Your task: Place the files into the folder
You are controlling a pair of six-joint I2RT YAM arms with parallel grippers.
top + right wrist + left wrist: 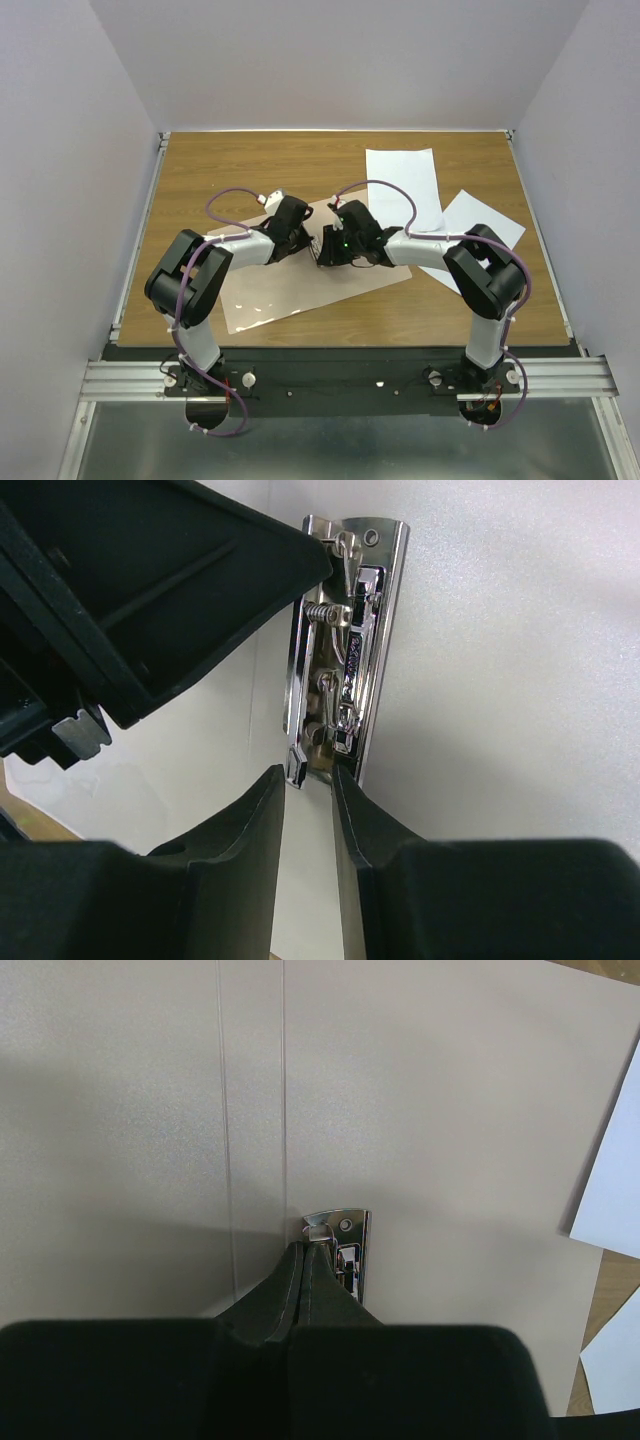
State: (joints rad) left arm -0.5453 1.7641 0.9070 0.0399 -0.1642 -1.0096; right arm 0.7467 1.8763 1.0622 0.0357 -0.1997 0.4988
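Note:
The pinkish-tan folder (300,290) lies open on the table, and its grey inner face fills both wrist views (450,1110) (500,680). A chrome spring clip (345,650) is fixed to its spine and also shows in the left wrist view (352,1252). My left gripper (303,235) (305,1246) is shut, with its tips against the clip's far end. My right gripper (330,248) (305,778) is open a narrow gap, with its tips at the clip's near end. Two white files (405,185) (482,225) lie on the wood to the folder's right.
The left gripper's black fingers (220,570) fill the upper left of the right wrist view. The files' edges (615,1170) show at the right of the left wrist view. The table has raised rails at its left (140,230) and right (545,240) sides.

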